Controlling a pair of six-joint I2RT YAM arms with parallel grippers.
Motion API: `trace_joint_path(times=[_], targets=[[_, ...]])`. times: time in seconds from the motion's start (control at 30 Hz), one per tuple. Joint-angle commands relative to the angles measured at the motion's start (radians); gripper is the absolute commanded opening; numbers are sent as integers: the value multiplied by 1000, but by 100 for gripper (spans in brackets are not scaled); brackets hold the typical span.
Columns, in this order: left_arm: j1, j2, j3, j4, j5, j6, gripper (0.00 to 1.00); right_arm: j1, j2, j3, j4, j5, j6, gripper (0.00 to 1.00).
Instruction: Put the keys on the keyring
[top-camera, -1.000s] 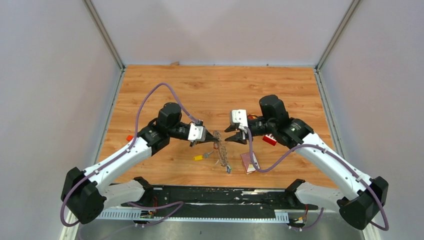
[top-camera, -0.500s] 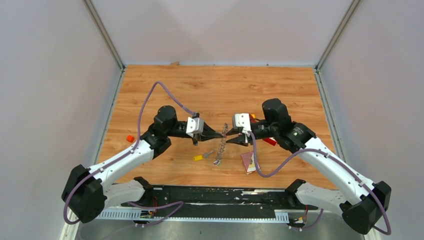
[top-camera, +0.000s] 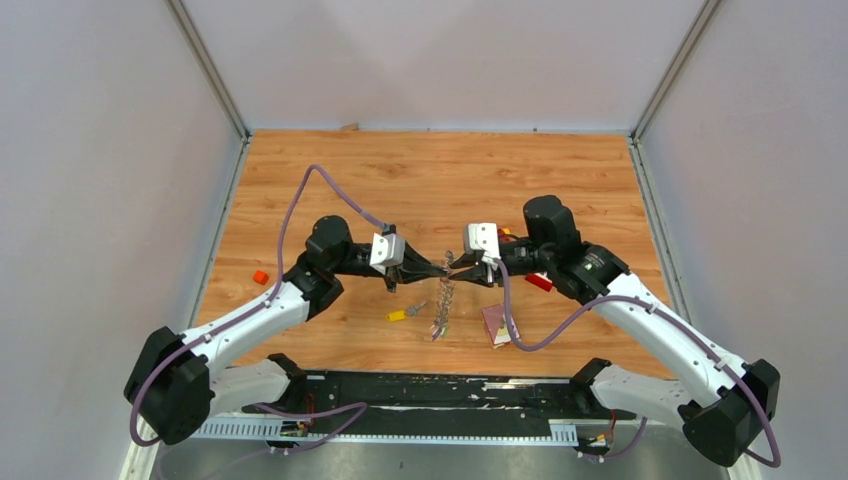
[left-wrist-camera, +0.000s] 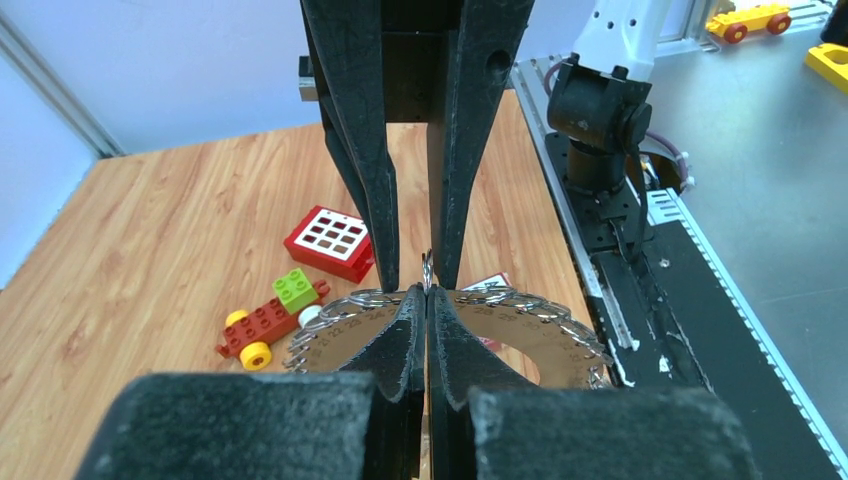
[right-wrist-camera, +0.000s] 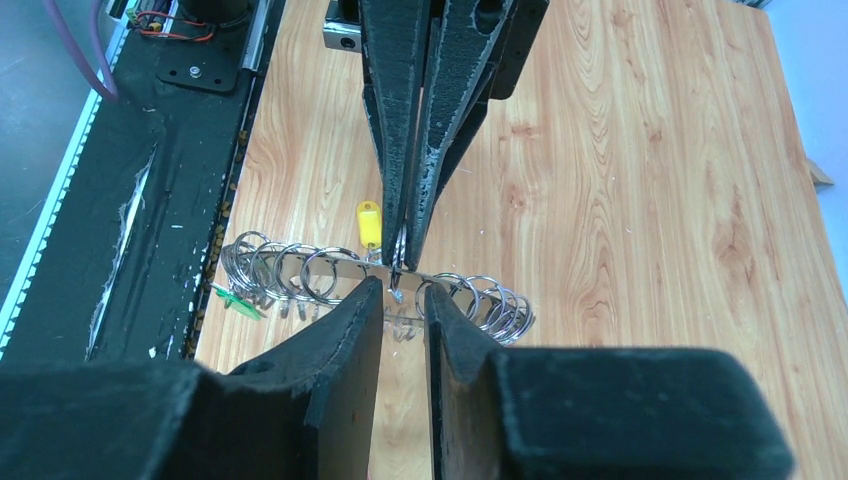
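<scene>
The keyring (top-camera: 441, 300), a flat ring-shaped plate edged with many silver split rings, hangs between the two arms above the table. My left gripper (top-camera: 436, 268) is shut on its top edge; in the left wrist view the tips (left-wrist-camera: 427, 293) pinch a thin ring of the keyring (left-wrist-camera: 530, 335). My right gripper (top-camera: 459, 272) faces it, tip to tip. In the right wrist view its jaws (right-wrist-camera: 400, 290) stand slightly apart, straddling the edge of the keyring (right-wrist-camera: 300, 268). One of the keys, with a yellow tag (top-camera: 398, 314) (right-wrist-camera: 369, 222), lies on the table. A green tag (right-wrist-camera: 235, 300) shows at the keyring's end.
A red block with white buttons (left-wrist-camera: 332, 240) (top-camera: 540, 282) and a yellow-red-green toy (left-wrist-camera: 270, 320) lie under the right arm. A pinkish card (top-camera: 497, 323) lies near the front edge and a small orange piece (top-camera: 260, 277) by the left arm. The black base rail (top-camera: 430, 390) runs along the front.
The left gripper has lifted the keyring a little higher and turned it slightly. The right gripper still faces it, its jaws narrowing.
</scene>
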Motion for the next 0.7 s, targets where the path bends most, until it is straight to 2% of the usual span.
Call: trace_joint_path(times=[0.0, 0.27, 0.67], targets=[[-2, 1, -3, 112, 7, -44, 0, -2, 18, 20, 52, -2, 27, 21], [-2, 10, -16, 131, 0, -49, 0, -1, 30, 33, 52, -23, 39, 18], [-2, 20, -29, 155, -26, -60, 0, -1, 19, 25, 43, -68, 28, 19]])
